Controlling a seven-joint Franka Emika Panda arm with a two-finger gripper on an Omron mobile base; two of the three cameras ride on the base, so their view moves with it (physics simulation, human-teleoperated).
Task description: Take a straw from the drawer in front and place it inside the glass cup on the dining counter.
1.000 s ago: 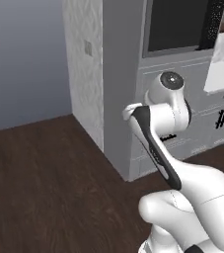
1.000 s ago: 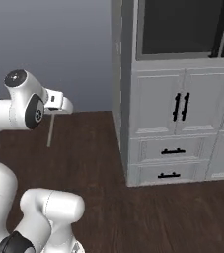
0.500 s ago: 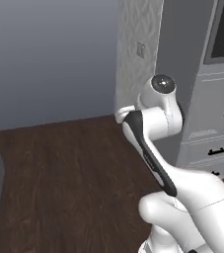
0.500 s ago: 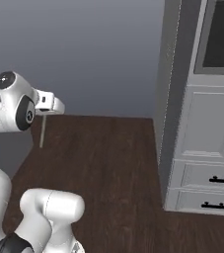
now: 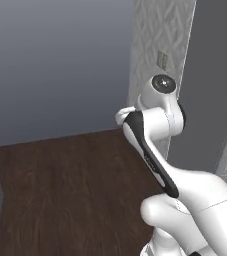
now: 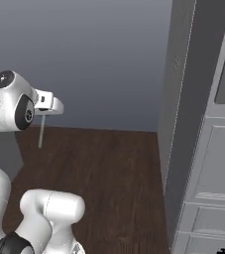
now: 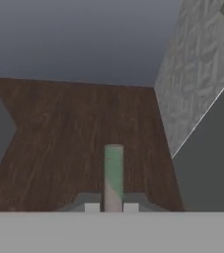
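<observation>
My gripper [image 6: 43, 114] is pointed down from the end of the arm at chest height, shut on a pale green straw [image 6: 41, 132] that hangs straight down from it over the dark wood floor. In the hand view the straw [image 7: 113, 170] runs up from between the two fingertips of the gripper [image 7: 113, 206], with floor and a grey wall behind it. In the left base view the arm's own links hide the hand. The glass cup and the dining counter are out of view. I cannot tell whether the task's drawer is one of the shut fronts at the right.
A tall grey cabinet side [image 6: 183, 124] and a patterned wall panel [image 5: 155, 45] stand close on the right. Shut grey drawer fronts [image 6: 215, 221] with black handles sit low at the right edge. Open dark wood floor [image 6: 109, 168] stretches ahead to a plain grey wall [image 6: 94, 54].
Both base views have swung left, so the cabinets and oven slid off to the right. The arm keeps the same pose, with the straw still hanging from the shut gripper.
</observation>
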